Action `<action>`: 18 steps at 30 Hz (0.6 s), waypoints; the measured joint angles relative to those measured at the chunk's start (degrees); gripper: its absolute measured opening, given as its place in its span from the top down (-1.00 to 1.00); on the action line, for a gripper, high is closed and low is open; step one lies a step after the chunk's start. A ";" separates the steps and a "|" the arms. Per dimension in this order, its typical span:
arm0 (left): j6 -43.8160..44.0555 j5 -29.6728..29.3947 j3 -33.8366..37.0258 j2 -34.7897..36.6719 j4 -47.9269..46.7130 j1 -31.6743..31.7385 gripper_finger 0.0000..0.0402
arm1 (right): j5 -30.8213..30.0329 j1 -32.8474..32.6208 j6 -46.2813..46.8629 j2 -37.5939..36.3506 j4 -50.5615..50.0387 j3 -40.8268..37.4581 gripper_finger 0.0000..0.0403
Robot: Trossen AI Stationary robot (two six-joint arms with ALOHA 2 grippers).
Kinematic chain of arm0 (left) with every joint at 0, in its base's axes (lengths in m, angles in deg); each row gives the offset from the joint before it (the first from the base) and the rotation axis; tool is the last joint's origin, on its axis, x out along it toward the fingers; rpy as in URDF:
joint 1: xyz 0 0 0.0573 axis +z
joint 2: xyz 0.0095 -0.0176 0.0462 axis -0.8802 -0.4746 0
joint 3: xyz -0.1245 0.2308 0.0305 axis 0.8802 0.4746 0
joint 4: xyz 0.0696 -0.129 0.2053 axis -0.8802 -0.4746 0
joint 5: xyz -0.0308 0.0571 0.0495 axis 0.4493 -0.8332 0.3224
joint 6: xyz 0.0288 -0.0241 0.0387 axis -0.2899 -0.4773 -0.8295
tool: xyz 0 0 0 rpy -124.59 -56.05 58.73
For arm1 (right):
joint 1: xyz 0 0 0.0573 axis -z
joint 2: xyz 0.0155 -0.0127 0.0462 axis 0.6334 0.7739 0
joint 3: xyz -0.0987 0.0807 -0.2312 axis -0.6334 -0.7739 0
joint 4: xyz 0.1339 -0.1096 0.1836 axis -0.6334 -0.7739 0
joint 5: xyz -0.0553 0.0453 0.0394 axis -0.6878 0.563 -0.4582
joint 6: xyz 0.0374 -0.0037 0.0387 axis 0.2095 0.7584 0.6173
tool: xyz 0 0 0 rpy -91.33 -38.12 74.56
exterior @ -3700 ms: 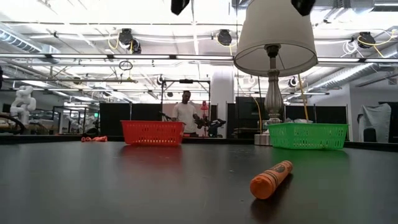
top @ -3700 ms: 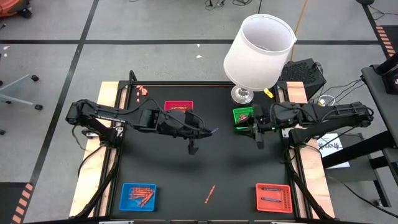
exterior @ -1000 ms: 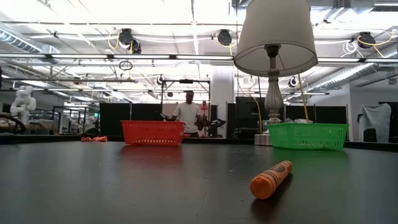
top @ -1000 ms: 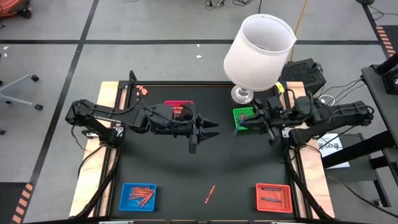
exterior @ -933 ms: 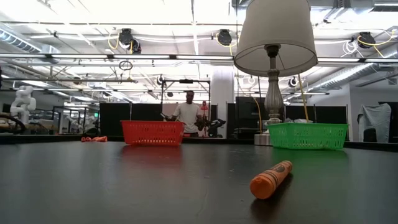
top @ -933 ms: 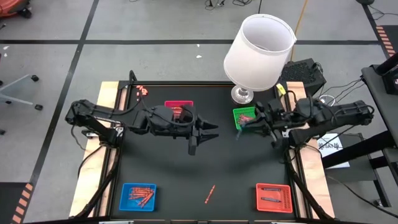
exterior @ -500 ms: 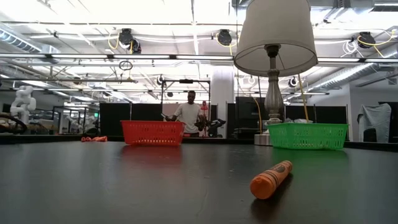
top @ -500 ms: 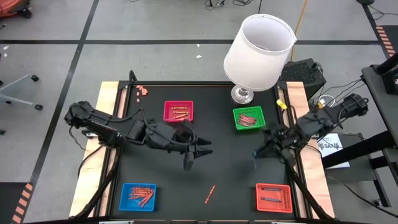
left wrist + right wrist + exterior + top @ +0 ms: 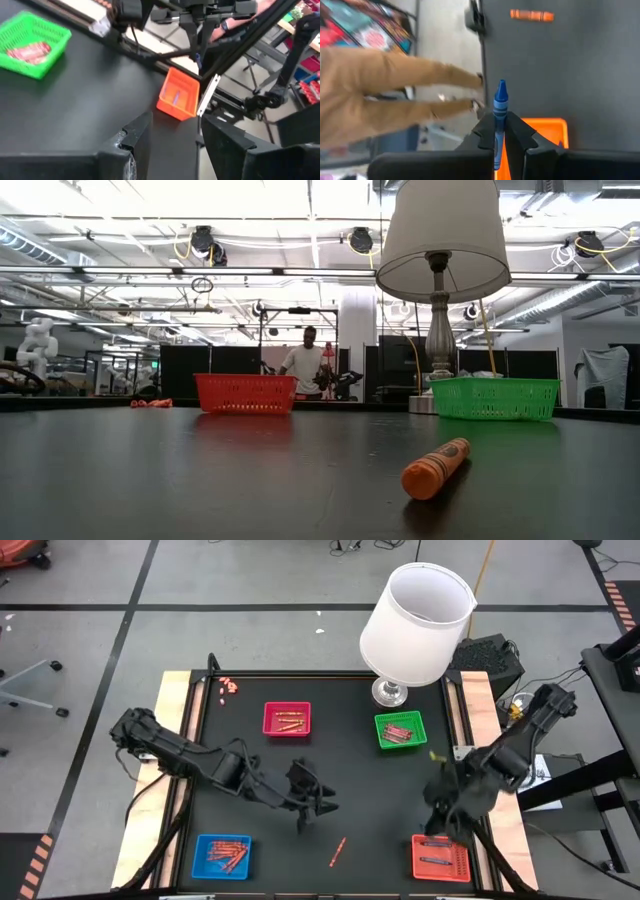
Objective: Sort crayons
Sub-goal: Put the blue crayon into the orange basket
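Observation:
My right gripper (image 9: 437, 828) hangs above the far edge of the orange-red tray (image 9: 440, 858) at the near right, shut on a blue crayon (image 9: 499, 112). My left gripper (image 9: 313, 815) stands open over the table's middle, nothing between its fingers (image 9: 131, 142). One orange crayon (image 9: 338, 851) lies flat on the table just nearer than it, also in the low view (image 9: 436, 468). Crayons lie in the red tray (image 9: 287, 719), the green tray (image 9: 400, 729) and the blue tray (image 9: 222, 854). A few loose crayons (image 9: 230, 687) lie at the far left. My right gripper pinches the blue crayon's wrapped shaft (image 9: 498, 131) between its two fingers. The crayon lies along the fingers, its pointed tip (image 9: 502, 85) sticking out past their ends. The fingers slant down from the table's right, and the crayon is lifted clear above the orange-red tray (image 9: 177, 95).
A lamp with a white shade (image 9: 417, 622) stands at the far edge beside the green tray. Wooden rails (image 9: 172, 710) run along the table's left and right sides. A person stands in the room far behind the table (image 9: 310, 366).
My right gripper has swung from beside the green tray toward the near right, sinking and turning, and now hangs over the orange-red tray, still shut. My left gripper has moved from beside the red tray toward the near edge and down, still open.

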 joint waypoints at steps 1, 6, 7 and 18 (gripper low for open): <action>1.04 0.06 0.00 -0.55 0.00 -0.43 0.14 | -0.02 -1.08 0.66 1.25 -0.19 0.00 0.99; 2.91 0.25 0.00 -3.70 -0.04 -2.51 0.14 | -0.04 -6.67 4.18 8.08 -0.46 0.00 0.99; 2.96 0.26 0.00 -4.37 -0.02 -2.86 0.14 | -0.02 -7.75 4.91 9.60 -0.70 0.00 0.99; 11.67 4.59 0.00 -10.32 -0.86 -4.10 0.14 | -0.02 -15.40 11.35 24.17 -1.38 0.00 0.99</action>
